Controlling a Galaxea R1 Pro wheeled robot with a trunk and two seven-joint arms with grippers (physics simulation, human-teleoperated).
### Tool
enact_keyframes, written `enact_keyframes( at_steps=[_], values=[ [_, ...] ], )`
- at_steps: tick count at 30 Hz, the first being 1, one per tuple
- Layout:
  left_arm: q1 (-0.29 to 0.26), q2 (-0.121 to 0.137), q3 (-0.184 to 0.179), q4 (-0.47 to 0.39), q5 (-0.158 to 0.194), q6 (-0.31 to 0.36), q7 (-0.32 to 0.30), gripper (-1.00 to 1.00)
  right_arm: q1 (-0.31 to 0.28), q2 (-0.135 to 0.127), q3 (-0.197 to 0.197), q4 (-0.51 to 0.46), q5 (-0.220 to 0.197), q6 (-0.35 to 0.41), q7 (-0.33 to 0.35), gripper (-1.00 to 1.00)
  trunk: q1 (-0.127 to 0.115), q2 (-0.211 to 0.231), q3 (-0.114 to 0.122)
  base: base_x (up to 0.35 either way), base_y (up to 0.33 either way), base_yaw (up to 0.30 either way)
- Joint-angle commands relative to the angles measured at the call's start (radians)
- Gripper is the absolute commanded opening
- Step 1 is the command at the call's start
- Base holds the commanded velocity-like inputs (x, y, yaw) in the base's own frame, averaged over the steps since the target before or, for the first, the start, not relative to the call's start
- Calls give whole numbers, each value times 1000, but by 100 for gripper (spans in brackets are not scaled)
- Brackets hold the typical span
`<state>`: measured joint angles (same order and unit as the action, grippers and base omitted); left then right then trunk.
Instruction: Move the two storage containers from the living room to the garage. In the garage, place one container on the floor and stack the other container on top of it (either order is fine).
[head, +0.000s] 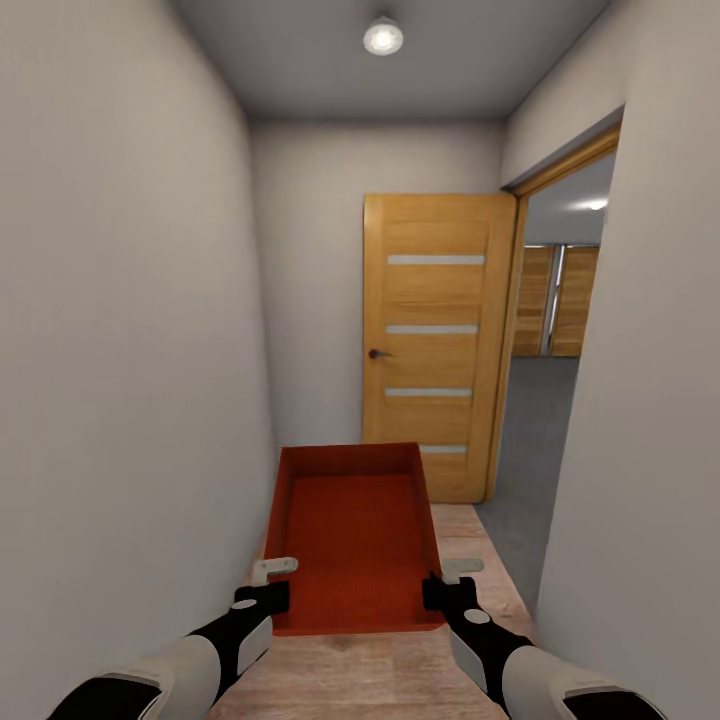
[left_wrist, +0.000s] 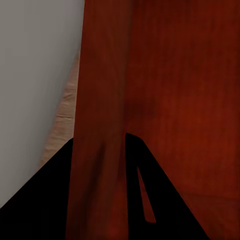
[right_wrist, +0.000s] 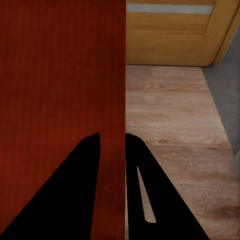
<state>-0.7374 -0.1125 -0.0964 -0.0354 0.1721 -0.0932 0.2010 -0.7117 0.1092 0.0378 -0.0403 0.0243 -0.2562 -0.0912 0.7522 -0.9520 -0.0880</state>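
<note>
I hold one orange-red storage container (head: 350, 530) level in front of me, its open top facing up and nothing inside. My left gripper (head: 272, 580) is shut on its left wall near the front corner, and my right gripper (head: 450, 578) is shut on its right wall. In the left wrist view the red wall (left_wrist: 100, 100) runs between the two fingers of the left gripper (left_wrist: 99, 145). In the right wrist view the container's wall (right_wrist: 60, 75) sits clamped in the right gripper (right_wrist: 112, 137). Ahead on the right, a doorway opens onto the garage's dark grey floor (head: 535, 450).
I stand in a narrow hallway with a light wood plank floor (head: 380, 670). A white wall (head: 120, 350) is close on my left and another (head: 650, 400) on my right. An orange-wood door with pale stripes (head: 435, 340) stands open against the end wall.
</note>
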Motion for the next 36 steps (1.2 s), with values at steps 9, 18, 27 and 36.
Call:
enact_keyframes(
  at_steps=[9, 18, 27, 36],
  values=[
    [0, 13, 40, 3, 17, -3, 6, -100, -2, 0, -56, -3, 14, -25, -5, -100, 1, -1, -2, 324, 0, 0],
    [0, 13, 40, 3, 17, -3, 6, -100, -2, 1, -56, -3, 14, -25, -5, -100, 1, -1, -2, 324, 0, 0],
    [0, 13, 40, 3, 17, -3, 6, -100, -2, 0, -56, -3, 14, -24, -5, -100, 1, -1, -2, 324, 0, 0],
    [0, 13, 40, 3, 18, -9, 6, -100, -2, 2, -56, -3, 16, -25, -6, -100, 1, -1, -2, 309, 0, -12]
  ],
)
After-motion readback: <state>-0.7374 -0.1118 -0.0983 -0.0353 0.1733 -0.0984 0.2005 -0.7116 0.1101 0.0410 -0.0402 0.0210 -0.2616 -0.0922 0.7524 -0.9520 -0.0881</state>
